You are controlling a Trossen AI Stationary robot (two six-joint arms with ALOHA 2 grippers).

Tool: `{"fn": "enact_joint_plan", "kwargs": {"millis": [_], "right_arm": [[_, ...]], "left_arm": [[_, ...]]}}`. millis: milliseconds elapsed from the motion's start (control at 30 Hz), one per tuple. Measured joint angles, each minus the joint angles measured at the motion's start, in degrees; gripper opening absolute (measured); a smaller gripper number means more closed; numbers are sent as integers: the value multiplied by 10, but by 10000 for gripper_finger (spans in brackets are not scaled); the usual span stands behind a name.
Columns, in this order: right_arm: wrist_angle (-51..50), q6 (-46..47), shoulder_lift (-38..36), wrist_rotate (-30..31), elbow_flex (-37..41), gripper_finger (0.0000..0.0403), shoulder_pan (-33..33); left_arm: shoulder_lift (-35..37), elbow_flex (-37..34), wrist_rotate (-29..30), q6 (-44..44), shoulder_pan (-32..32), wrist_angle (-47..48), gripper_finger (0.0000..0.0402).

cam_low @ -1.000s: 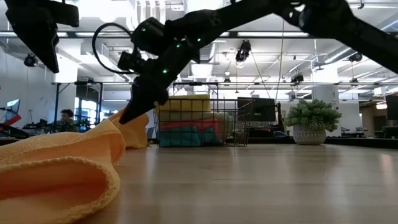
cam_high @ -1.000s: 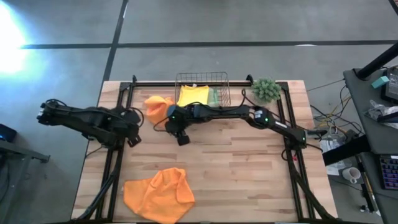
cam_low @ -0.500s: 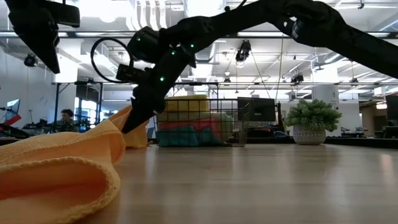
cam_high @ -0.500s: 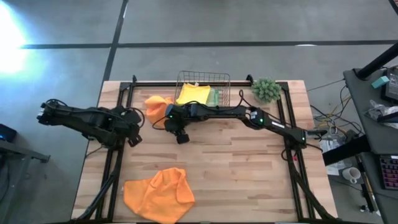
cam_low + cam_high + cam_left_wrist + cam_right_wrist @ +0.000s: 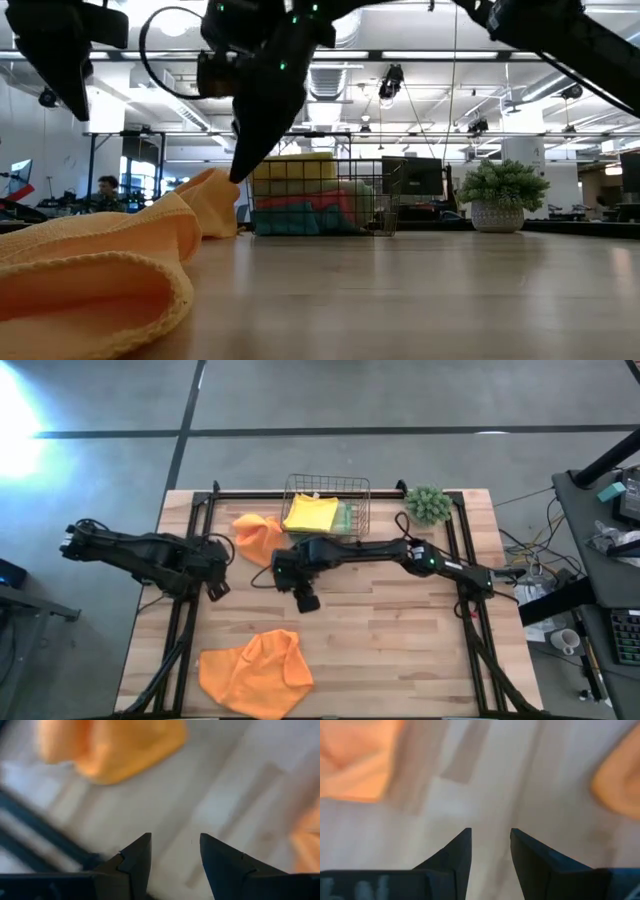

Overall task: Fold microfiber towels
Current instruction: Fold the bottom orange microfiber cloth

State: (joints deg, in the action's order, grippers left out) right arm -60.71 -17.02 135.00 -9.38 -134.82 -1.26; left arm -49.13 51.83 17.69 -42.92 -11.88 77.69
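Towels: one orange towel (image 5: 250,672) lies crumpled at the near edge of the table (image 5: 400,660); a second orange towel (image 5: 256,535) is heaped just beside the wire basket (image 5: 325,485) at the far edge; a yellow towel (image 5: 311,513) tops the stack inside it.
Right gripper (image 5: 307,599): over bare wood mid-table, between the two orange towels; fingers parted with a clear gap, holding nothing.
Left gripper (image 5: 215,588): waits at the table's left edge, fingers apart, empty.
Step in hand: likely reaching for an orange towel to spread flat.
How to do it well: come down on a free corner or hem, not the bunched middle; pinch a single layer; drag it onto open wood so the other arm can take the opposite corner.
Hard to see: corners of both orange towels are buried in folds; lower towels in the basket show mostly as green, pink and teal bands in the low view; both wrist views are blurred.
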Motion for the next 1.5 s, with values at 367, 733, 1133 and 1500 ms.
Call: {"fn": "enact_joint_plan", "kwargs": {"millis": [367, 733, 1133, 1500], "right_arm": [[-47, 128, -9, -47, 0, 114, 71], [-87, 145, -8, -48, 1, 89, 159], [116, 147, -8, -46, 26, 60, 204], [266, 203, -7, -46, 99, 51, 207]], "left_arm": [[-37, -55, -113, -43, -105, -186, 152], [-148, -65, -121, -161, -285, -310, 152], [-279, -50, -152, -291, -407, -413, 152], [-363, -51, -161, -333, -418, -431, 152]]}}
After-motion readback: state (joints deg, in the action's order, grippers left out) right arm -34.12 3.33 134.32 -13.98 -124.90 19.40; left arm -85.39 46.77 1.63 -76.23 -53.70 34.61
